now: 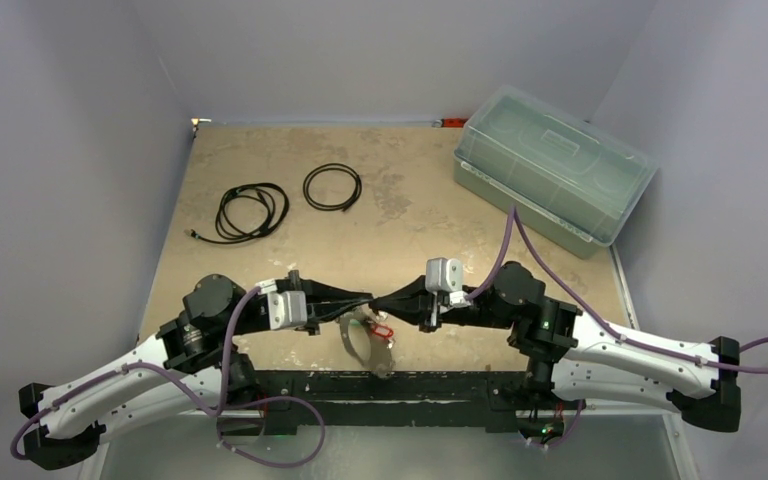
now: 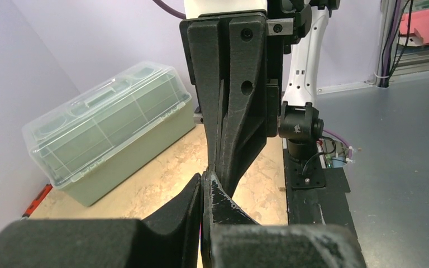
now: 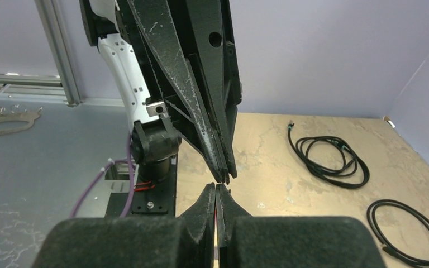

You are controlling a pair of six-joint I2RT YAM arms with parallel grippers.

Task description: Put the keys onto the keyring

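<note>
My left gripper (image 1: 368,298) and right gripper (image 1: 388,297) meet tip to tip above the near table edge, both shut. The keyring (image 1: 352,342), a thin pale oval loop, hangs from where the tips meet, so each gripper seems to pinch its top. A red key (image 1: 383,330) dangles on the loop just below the right tips, with another small key beside it. In the left wrist view my left gripper (image 2: 202,181) nearly touches the right fingers (image 2: 240,123). In the right wrist view my right gripper (image 3: 216,190) sits under the left fingers (image 3: 201,111). The loop is hidden in both wrist views.
Two black cable coils (image 1: 252,212) (image 1: 332,187) lie at the back left of the table. A clear-lidded green box (image 1: 550,175) stands at the back right. The black front rail (image 1: 440,385) runs under the hanging loop.
</note>
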